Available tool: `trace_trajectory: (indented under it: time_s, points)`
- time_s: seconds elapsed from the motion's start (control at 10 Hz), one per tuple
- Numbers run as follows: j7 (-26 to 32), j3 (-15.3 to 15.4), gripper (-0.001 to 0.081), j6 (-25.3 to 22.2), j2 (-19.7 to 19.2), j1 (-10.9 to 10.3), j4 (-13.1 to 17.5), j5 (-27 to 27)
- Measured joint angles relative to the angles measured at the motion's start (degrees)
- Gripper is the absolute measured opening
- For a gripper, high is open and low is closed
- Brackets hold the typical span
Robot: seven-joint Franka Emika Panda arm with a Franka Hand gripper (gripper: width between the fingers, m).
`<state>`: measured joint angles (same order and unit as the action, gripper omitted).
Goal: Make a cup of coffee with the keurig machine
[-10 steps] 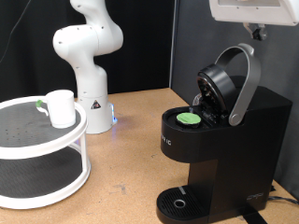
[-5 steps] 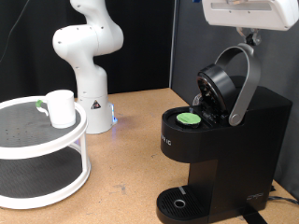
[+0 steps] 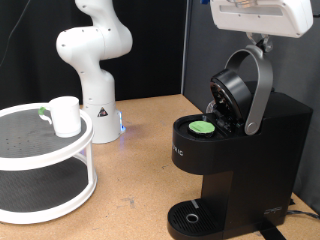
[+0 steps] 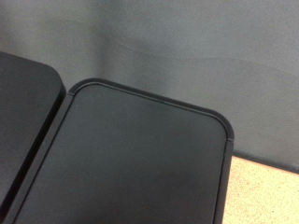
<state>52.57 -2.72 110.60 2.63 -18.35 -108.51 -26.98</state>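
Observation:
The black keurig machine (image 3: pixel 252 150) stands at the exterior view's right with its lid raised and a green-topped pod (image 3: pixel 203 127) sitting in the open chamber. Its grey arched lid handle (image 3: pixel 262 90) stands nearly upright. My gripper (image 3: pixel 262 43) hangs from the white hand at the top right, with its tips at the top of that handle. The white cup (image 3: pixel 66 115) stands empty on the top tier of a white round shelf (image 3: pixel 60 152) at the left. The wrist view shows the machine's flat black top (image 4: pixel 140 159); no fingers show there.
The white robot arm base (image 3: pixel 95 60) stands behind the shelf at the back left. The machine's round drip tray (image 3: pixel 190 217) has nothing on it. Bare wooden table (image 3: pixel 140 170) lies between shelf and machine. A dark curtain hangs behind.
The white hand has moved towards the exterior view's left, and the top of the lid handle has swung left with it. The cup and the pod have not moved.

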Motion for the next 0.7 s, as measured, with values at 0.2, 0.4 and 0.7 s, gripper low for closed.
trace_trajectory:
  time_s: [0.2,0.4,0.7]
  points:
    - [0.9,-0.3,0.0000,-0.6,0.2,0.4,0.0,0.2]
    - [2.3,-0.9,0.0000,-1.9,0.7,1.1,0.0,0.7]
    - [3.8,-2.2,0.0000,-3.6,1.2,2.4,-0.2,2.6]
